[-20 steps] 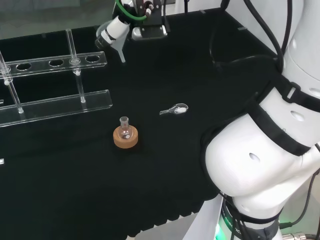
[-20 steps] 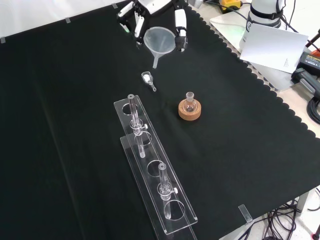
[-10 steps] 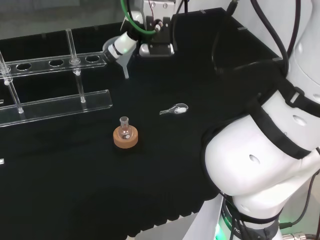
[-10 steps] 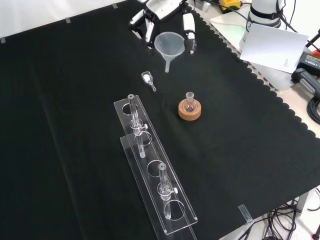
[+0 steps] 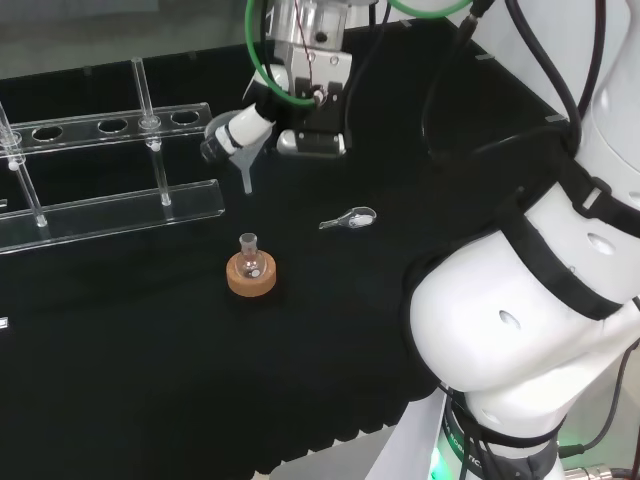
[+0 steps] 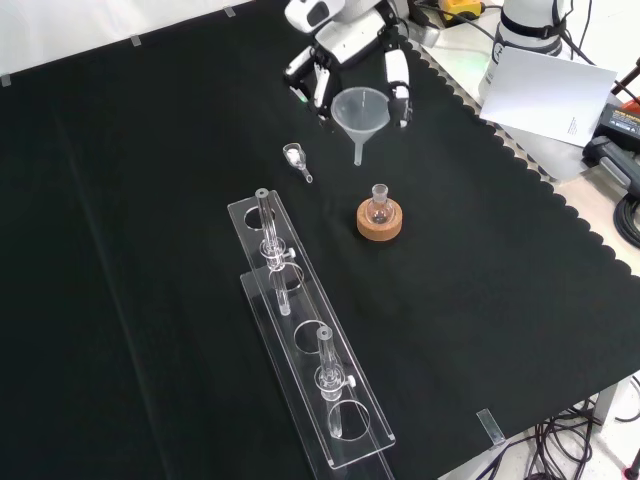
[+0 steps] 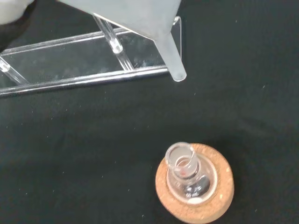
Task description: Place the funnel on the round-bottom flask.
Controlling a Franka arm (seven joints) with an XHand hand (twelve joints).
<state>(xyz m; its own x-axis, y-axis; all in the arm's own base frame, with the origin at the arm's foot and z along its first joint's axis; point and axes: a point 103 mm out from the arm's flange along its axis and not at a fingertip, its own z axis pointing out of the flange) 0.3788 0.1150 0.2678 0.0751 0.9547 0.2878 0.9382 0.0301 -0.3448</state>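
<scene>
Cork stand [image 7: 194, 186] under flask [image 7: 186, 170], funnel [image 7: 140, 23] spout apart

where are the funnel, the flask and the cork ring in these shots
funnel [image 6: 360, 108]: front view, on the cone's wall just below its rim
round-bottom flask [image 7: 181, 157]: wrist view, on the rim of its open neck
cork ring [image 6: 380, 229]: front view, on its side wall under the flask

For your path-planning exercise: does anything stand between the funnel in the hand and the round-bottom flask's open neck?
Nothing visible does. The funnel hangs over bare cloth short of the flask; the small scoop lies off to the side.
</scene>
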